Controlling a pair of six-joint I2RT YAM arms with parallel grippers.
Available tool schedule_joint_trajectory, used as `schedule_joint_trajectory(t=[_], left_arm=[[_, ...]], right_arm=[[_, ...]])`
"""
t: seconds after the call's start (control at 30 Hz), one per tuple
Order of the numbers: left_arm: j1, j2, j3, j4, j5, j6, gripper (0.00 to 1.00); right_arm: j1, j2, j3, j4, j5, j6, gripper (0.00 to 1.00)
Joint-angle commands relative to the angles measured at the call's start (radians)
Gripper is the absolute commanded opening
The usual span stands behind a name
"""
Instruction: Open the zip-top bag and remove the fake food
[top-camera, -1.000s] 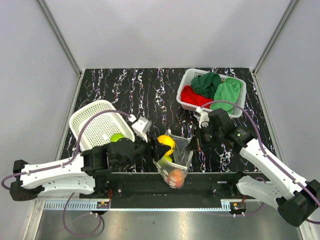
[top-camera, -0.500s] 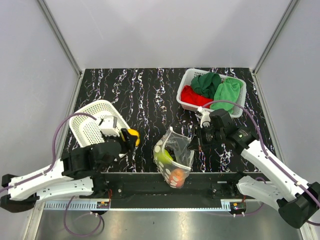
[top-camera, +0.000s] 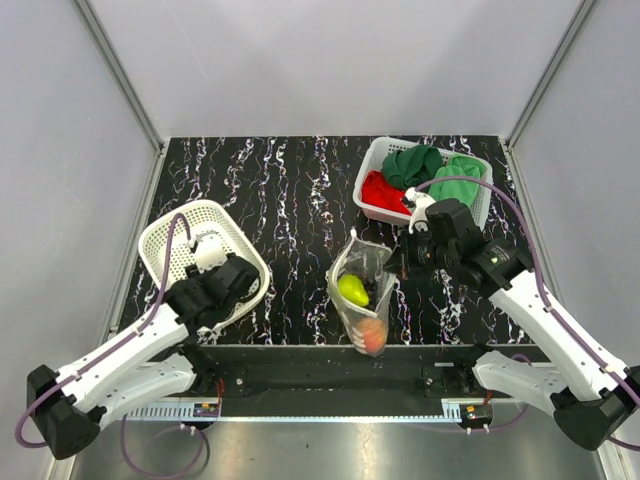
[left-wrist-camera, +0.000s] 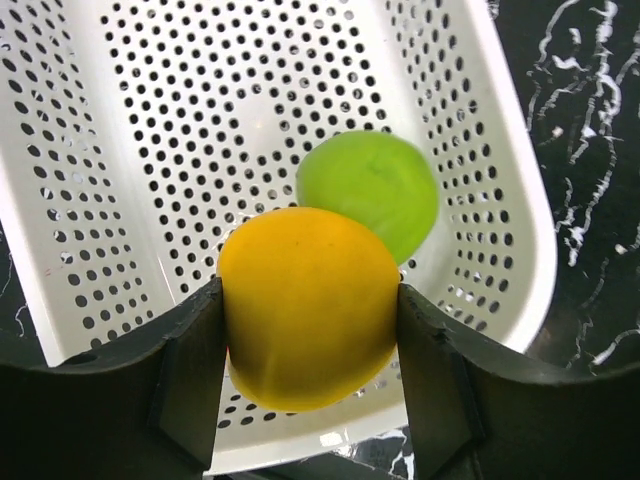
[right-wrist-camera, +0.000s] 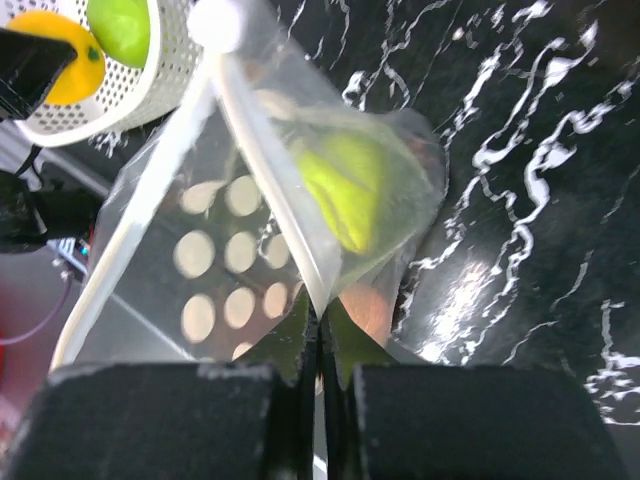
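The zip-top bag (top-camera: 377, 265) stands at the table's front middle, mouth open. A green pear (top-camera: 352, 290) and an orange-pink peach (top-camera: 372, 337) lie inside it. My right gripper (top-camera: 400, 260) is shut on the bag's right edge; in the right wrist view (right-wrist-camera: 320, 335) its jaws pinch the bag's (right-wrist-camera: 215, 260) zip strip, with the pear (right-wrist-camera: 340, 190) and peach (right-wrist-camera: 368, 310) beyond. My left gripper (top-camera: 228, 278) is over the white basket (top-camera: 160, 235) at the left. It is shut (left-wrist-camera: 310, 305) on the yellow fruit (left-wrist-camera: 305, 290), above a green apple (left-wrist-camera: 375, 190) in the basket (left-wrist-camera: 200, 120).
A second white basket (top-camera: 372, 160) at the back right holds a red cloth (top-camera: 385, 190) and green cloths (top-camera: 440, 175). The black rail of the arm bases (top-camera: 300, 365) runs along the table's near edge. Grey walls enclose the table.
My left gripper has carried the yellow fruit leftward from the bag's mouth to over the left basket. My right gripper has shifted the bag slightly right and more upright.
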Motion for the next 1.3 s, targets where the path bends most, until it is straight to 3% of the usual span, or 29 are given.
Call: schedule_joint_trajectory(t=[0.0, 0.13, 0.23, 0.33, 0.47, 0.6, 0.67, 0.77, 0.87, 1.1, 1.27], left_arm=[[0.032, 0.056, 0.004, 0.019, 0.013, -0.065, 0.37], [0.032, 0.050, -0.005, 0.033, 0.071, -0.057, 0.80], [0.032, -0.004, 0.016, 0.092, 0.189, 0.032, 0.89], [0.031, -0.079, 0.065, 0.171, 0.334, 0.120, 0.93], [0.031, -0.133, 0.110, 0.328, 0.531, 0.210, 0.87], [-0.001, -0.081, 0.078, 0.684, 0.854, 0.238, 0.80], [-0.113, -0.033, 0.087, 0.760, 0.828, 0.250, 0.79], [-0.282, 0.102, 0.190, 0.789, 0.674, 0.344, 0.76], [-0.374, 0.240, 0.260, 0.830, 0.614, 0.368, 0.70], [-0.434, 0.444, 0.334, 0.765, 0.495, 0.327, 0.40], [-0.459, 0.511, 0.321, 0.760, 0.464, 0.330, 0.35]], right_arm=[[0.002, 0.028, 0.086, -0.017, 0.104, -0.061, 0.00], [0.000, 0.057, 0.062, 0.009, 0.009, -0.052, 0.00], [0.002, 0.069, 0.031, 0.041, -0.061, -0.046, 0.00], [0.000, 0.082, 0.003, 0.075, -0.107, -0.033, 0.00], [0.003, 0.085, -0.027, 0.128, -0.221, -0.016, 0.00], [0.002, 0.067, -0.043, 0.170, -0.307, 0.004, 0.00], [0.002, 0.068, -0.049, 0.185, -0.354, 0.011, 0.00], [0.002, 0.079, -0.063, 0.196, -0.399, 0.022, 0.00], [0.002, 0.067, -0.081, 0.219, -0.440, 0.040, 0.00], [0.002, 0.031, -0.098, 0.205, -0.428, 0.057, 0.00], [0.002, 0.022, -0.129, 0.201, -0.430, 0.066, 0.00]])
